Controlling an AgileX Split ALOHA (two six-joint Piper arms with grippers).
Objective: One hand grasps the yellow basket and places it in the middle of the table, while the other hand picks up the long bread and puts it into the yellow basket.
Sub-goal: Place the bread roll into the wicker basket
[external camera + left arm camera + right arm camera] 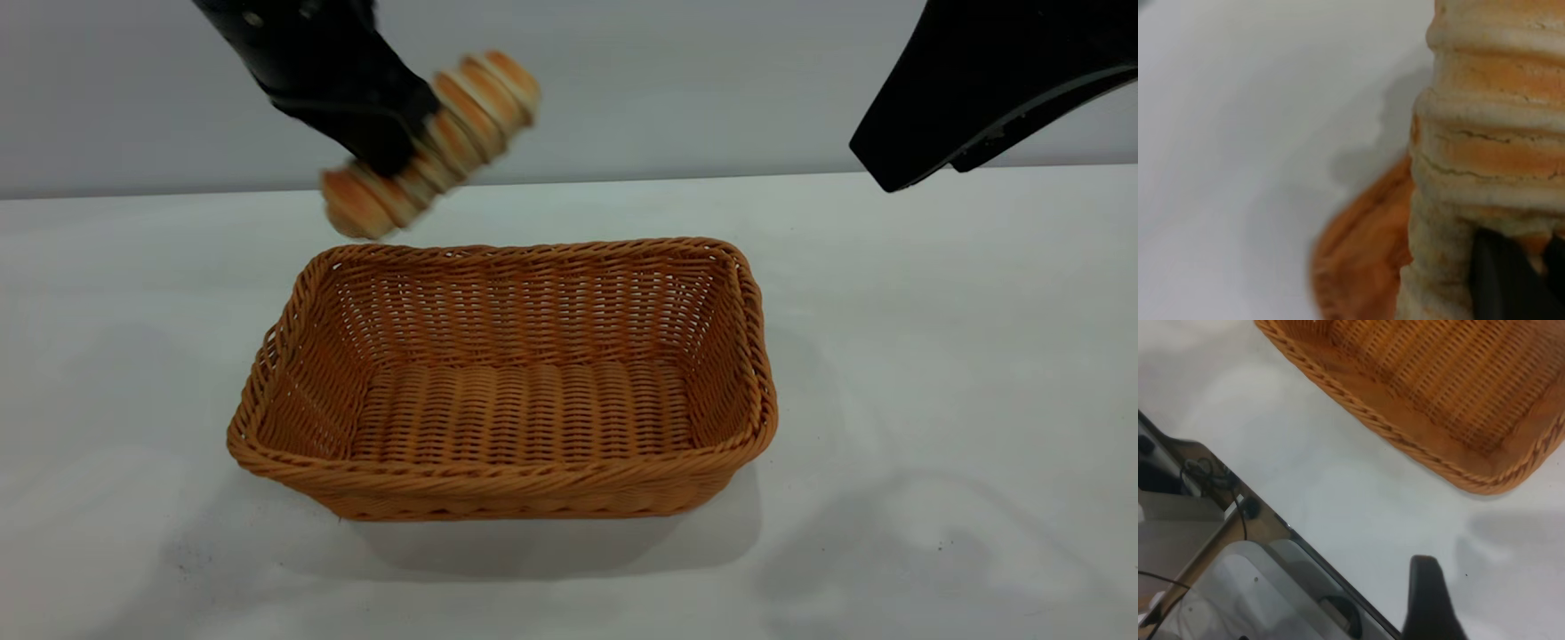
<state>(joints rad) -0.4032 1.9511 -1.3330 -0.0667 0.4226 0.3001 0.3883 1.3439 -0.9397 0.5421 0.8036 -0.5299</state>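
A plain pale grey wall stands behind a wide white table (933, 356), which fills most of the exterior view and carries only a few tiny dark specks.

The largest thing on it is the yellow basket (524, 484), a shallow rectangular wicker tray in orange-tan with flared sides and a braided rim. It sits flat near the middle of the table, a long side facing the front edge, and it is empty. It looks light and fairly stiff, with an open weave that offers plenty of grip; the braided rim is the natural place to take hold.

Above the basket's far left corner hangs the left gripper (391, 147), a black pincer closed around the long bread (462, 120) close to the loaf's middle. The bread is well clear of the table, tilted, its lower end just over the basket's far rim. In the left wrist view the crust (1491, 153) shows fine cracks between pale stripes, so it is probably light, soft and easily dented; a gentle hold at the middle seems wise, and a low release would spare it.

The right gripper (898, 169) hangs high toward the table's far right corner, apart from the basket and carrying nothing visible. Its fingers are apart.
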